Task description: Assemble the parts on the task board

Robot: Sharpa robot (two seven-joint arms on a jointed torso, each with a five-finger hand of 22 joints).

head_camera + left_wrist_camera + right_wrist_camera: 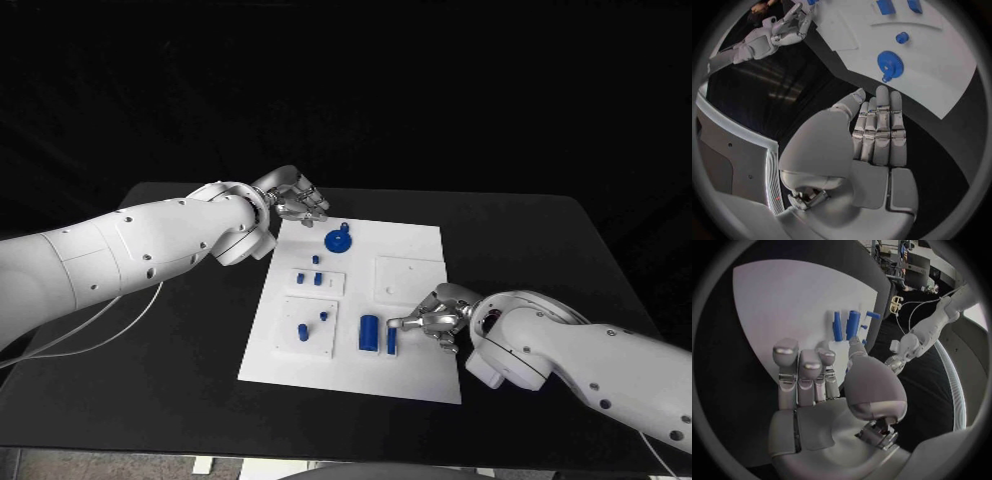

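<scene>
My left hand [296, 203] hovers off the board's [411, 245] eleven o'clock corner, fingers [881, 131] straight and pressed together, holding nothing. The gear [339, 240] lies just beside it at about four o'clock. My right hand [430, 322] sits low over the board's near right part, fingers [799, 371] side by side and empty. Two bars [378, 334] lie just at its nine o'clock; small pegs [312, 279] sit in the insets further left. I reckon the risk is a sweep: reaching flat-handed, I could knock the bars or push the gear across the smooth plate. A shove might also shift the whole board on the table [577, 260].
</scene>
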